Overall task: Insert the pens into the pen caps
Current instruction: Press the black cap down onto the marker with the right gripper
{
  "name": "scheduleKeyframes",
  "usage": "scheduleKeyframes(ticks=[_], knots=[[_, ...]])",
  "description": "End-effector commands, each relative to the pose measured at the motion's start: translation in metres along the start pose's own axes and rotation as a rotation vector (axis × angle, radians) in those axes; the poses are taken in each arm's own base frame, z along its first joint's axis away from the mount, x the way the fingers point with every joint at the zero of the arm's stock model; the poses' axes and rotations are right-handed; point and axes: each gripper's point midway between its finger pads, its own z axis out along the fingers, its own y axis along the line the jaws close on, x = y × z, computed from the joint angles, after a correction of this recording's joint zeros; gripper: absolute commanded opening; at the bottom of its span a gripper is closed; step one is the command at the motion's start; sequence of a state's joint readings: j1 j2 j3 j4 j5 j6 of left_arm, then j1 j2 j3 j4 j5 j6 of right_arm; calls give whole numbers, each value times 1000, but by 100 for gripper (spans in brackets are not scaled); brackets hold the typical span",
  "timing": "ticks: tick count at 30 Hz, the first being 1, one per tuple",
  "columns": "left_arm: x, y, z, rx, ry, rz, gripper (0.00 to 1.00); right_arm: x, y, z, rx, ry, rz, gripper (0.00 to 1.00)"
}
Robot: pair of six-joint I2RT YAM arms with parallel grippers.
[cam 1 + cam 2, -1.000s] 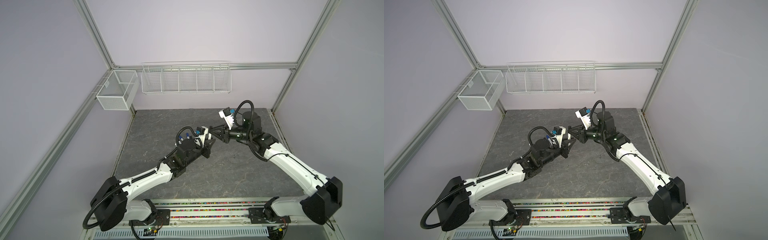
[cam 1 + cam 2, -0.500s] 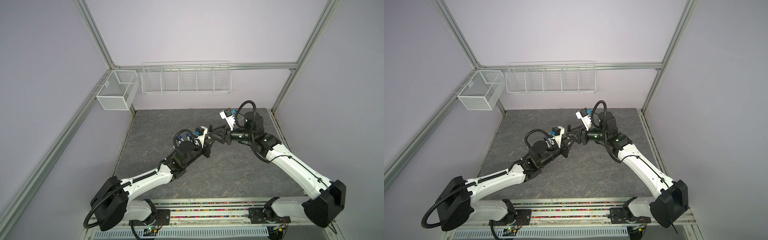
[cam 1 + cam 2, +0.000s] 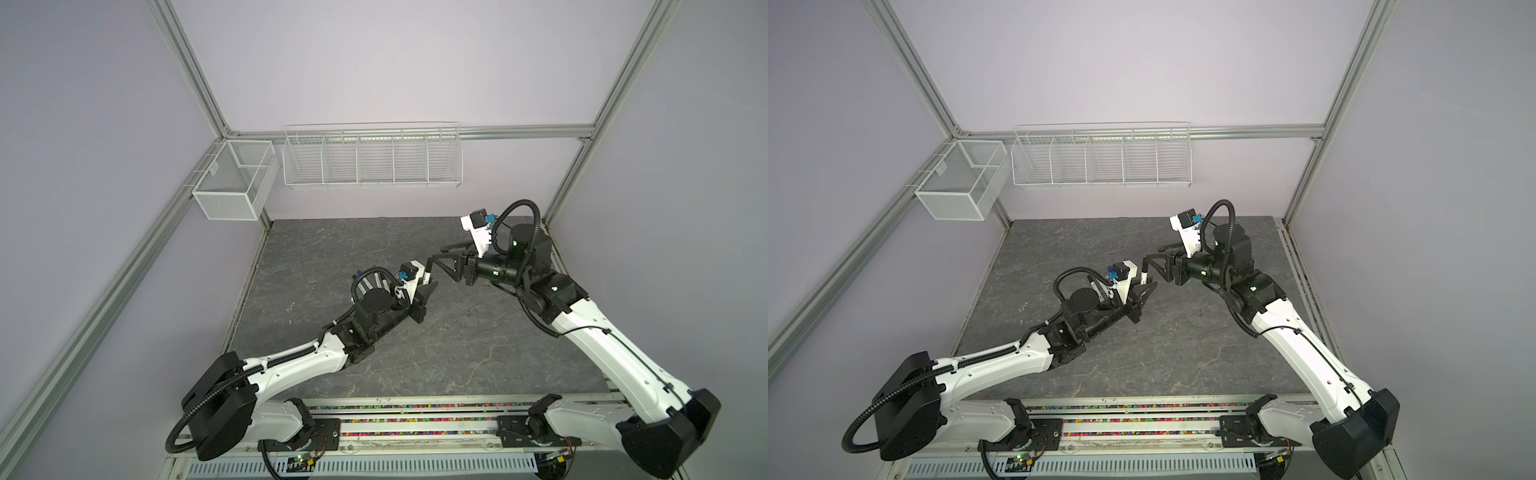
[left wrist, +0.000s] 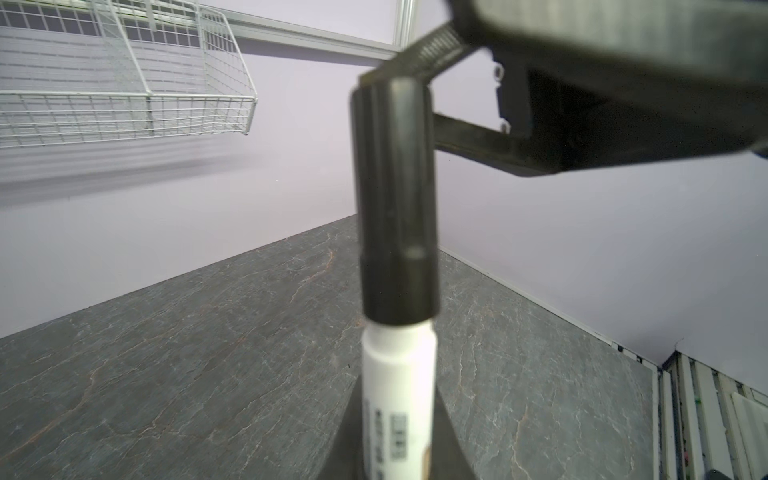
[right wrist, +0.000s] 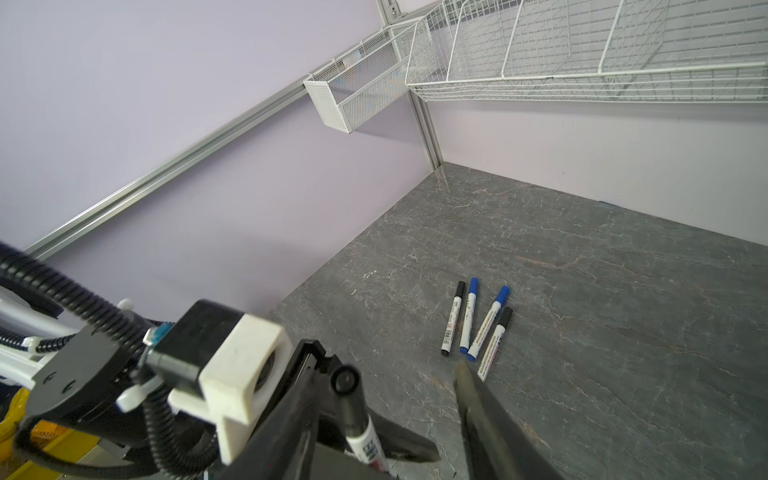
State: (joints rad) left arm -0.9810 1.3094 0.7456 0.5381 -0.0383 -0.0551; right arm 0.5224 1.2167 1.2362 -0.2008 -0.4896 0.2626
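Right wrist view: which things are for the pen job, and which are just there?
For the job: pen with black cap, held by the left gripper; open right gripper; four capped pens on the table.
Just there: wire basket; mesh box.

Both arms have white shells, black joints, ribbed black cables and white camera mounts.

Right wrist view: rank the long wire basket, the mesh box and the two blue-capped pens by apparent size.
1. long wire basket, cropped by the frame
2. mesh box
3. blue-capped pens, which look alike
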Motion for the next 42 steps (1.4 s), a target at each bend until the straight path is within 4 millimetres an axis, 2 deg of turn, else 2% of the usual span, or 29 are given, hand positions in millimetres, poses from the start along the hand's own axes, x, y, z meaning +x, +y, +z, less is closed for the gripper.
scheduleKeyframes(ticks=[1, 13, 17, 25, 32, 37, 42], knots=[[-1, -8, -1, -2, -1, 92, 0, -5, 7, 4, -26, 21, -35, 52], [-8, -7, -1, -23, -37, 88, 0, 21, 19, 12, -85, 89, 13, 26], [-11, -7, 0, -22, -42, 91, 0, 30, 19, 16, -84, 112, 23, 25], [-4, -7, 1, -22, -13, 87, 0, 21, 26, 13, -109, 95, 4, 26], [-4, -5, 2, -34, -15, 79, 0, 33, 31, 15, -133, 130, 17, 27], [-2, -8, 6, -15, -2, 78, 0, 33, 30, 17, -125, 120, 17, 21], [-2, -11, 9, 1, 0, 68, 0, 30, 30, 23, -141, 113, 22, 21]])
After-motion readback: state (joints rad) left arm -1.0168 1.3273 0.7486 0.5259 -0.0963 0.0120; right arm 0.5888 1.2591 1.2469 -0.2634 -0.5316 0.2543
